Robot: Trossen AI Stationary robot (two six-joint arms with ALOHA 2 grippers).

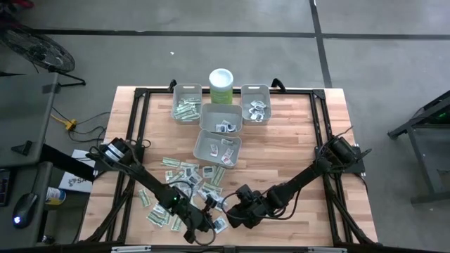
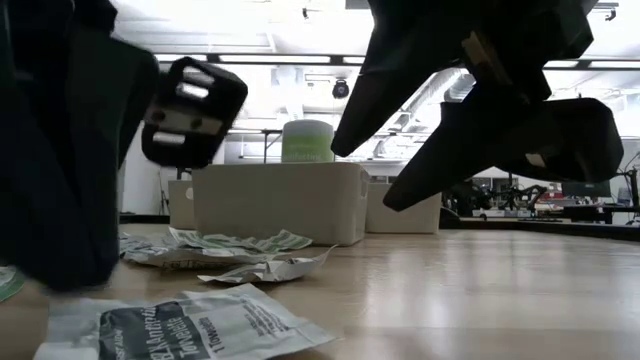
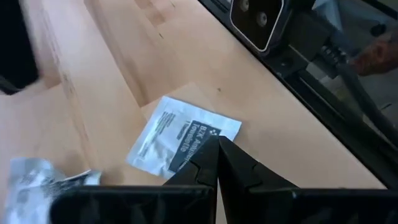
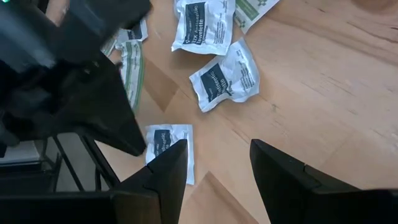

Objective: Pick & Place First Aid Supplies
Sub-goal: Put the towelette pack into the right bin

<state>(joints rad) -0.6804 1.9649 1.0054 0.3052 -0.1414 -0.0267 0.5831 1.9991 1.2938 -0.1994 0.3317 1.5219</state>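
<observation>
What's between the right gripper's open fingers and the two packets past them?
Bare wood, in the right wrist view: nothing lies between the right gripper and the two packets; another packet sits beside one finger.

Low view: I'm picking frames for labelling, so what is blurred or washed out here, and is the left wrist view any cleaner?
Low view: both arms are dark, blurred masses; ceiling lights wash out; the near packet is soft. Left wrist view: the white packet reads sharp, the left gripper at the frame edge soft.

White packet (image 4: pixel 203 23): "BZK Antiseptic Towelette", dark print.
</observation>
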